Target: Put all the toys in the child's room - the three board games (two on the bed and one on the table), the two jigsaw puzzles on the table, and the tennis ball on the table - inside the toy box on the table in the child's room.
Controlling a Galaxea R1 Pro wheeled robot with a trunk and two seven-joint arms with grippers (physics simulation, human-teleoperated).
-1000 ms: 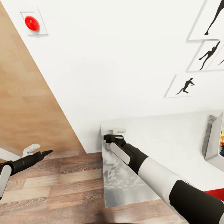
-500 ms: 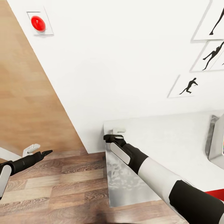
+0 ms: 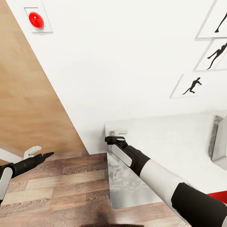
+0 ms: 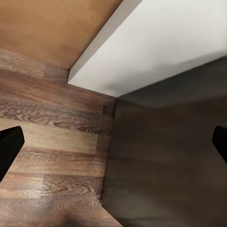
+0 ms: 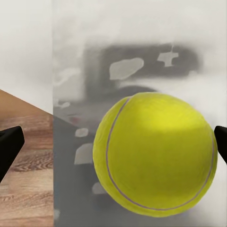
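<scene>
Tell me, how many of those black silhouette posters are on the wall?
3, stacked at the head view's right edge: top, middle, bottom. More may lie beyond the frame.

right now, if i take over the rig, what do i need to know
Left gripper: open and empty, over the wood floor.
Right gripper: open, with a finger on either side of the tennis ball at the table end, not closed on it.
Toy box: further along the table, at the head view's right edge.
Done: can't tell what the box holds.
Left: grip the ball, carry it to the box, then any toys not boxed.
</scene>
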